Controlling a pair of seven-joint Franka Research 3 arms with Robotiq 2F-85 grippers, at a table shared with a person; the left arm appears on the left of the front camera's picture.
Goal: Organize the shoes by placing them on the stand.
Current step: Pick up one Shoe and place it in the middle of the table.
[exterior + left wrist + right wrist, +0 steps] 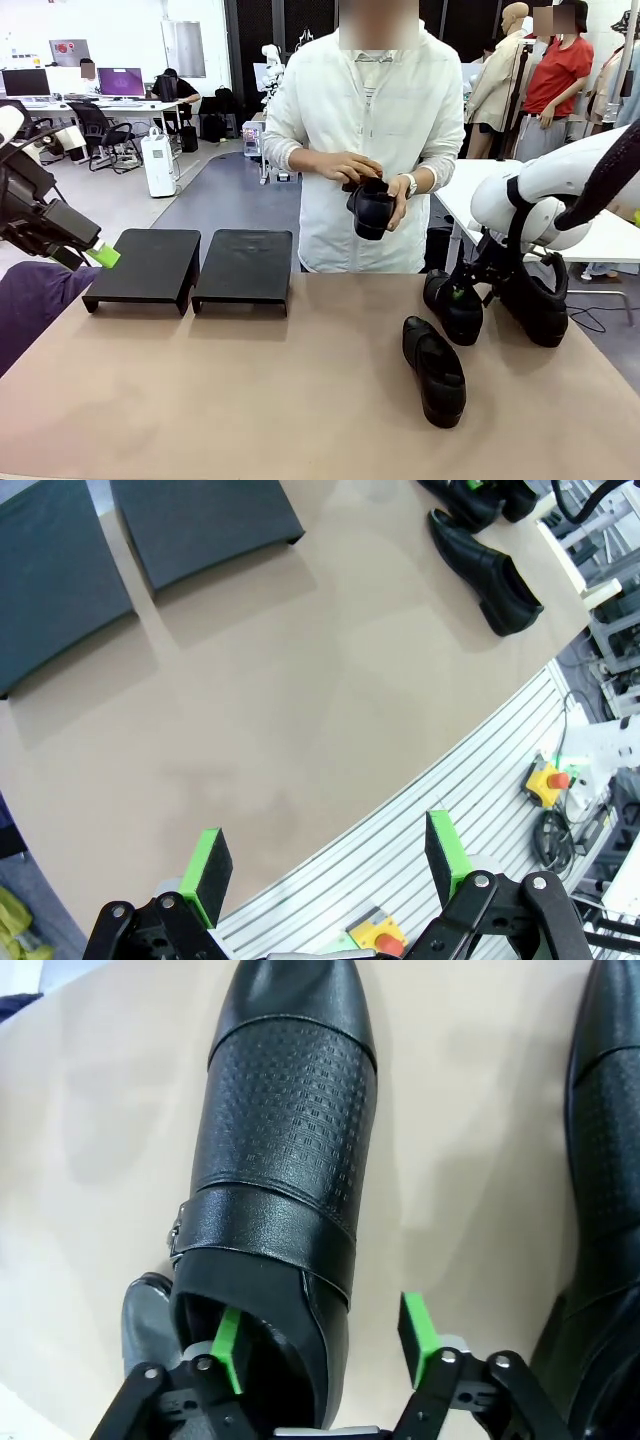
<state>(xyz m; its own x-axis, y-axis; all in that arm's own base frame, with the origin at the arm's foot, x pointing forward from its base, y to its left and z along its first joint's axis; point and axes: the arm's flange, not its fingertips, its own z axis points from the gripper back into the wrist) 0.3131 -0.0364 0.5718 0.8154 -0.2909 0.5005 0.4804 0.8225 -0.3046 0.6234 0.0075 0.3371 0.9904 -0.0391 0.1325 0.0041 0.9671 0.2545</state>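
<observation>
- R gripper (pixel 322 1340): low over the table's (pixel 250 400) right side, at the open end of the gripped-at shoe (pixel 290 1150).
- Claw state, R wrist view: jaws apart and straddling the shoe's side wall. One green pad (pixel 228 1350) is inside the opening, the other outside. A gap shows between the outer pad and the leather, so no clamp.
- That shoe lies flat on the table w/ its toe pointing away from the wrist cam. In the front view it is the middle one of the right-hand group.
- Right-edge shoe (pixel 535 300): just beside it on the table, partly behind the R arm. It also shows at the R wrist view's right border.
- Near shoe (pixel 435 370): alone on the table, near the other two and closer to the robot, sole down.
- Held shoe (pixel 372 207): in the person's (pixel 360 100) two hands at waist level, beyond the table's far edge.
- Stand: left platform (pixel 145 262) and right platform (pixel 245 262) sit side by side w/ a narrow gap, on the far-left part of the table, well apart from the shoes.
- L gripper (pixel 328 865): raised by the table's left side, near the left platform. Jaws wide apart w/ nothing between the pads, bare tabletop and table edge below.
</observation>
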